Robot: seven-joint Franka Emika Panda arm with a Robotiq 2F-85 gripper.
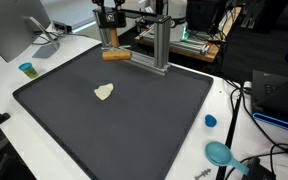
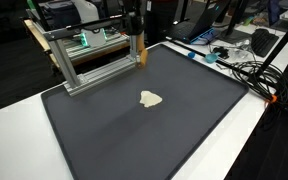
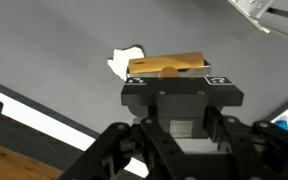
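Wooden block (image 1: 117, 56) (image 1: 110, 47) pinched by its black mount in gripper jaws above mat (image 1: 134, 120); could swivel loose or clip the metal frame (image 1: 160, 42).

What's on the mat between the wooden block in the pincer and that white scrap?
Nothing: only bare black mat separates the wooden block from the white scrap, as both exterior views show.

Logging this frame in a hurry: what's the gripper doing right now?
Gripper: closed, fingers holding the wooden block.
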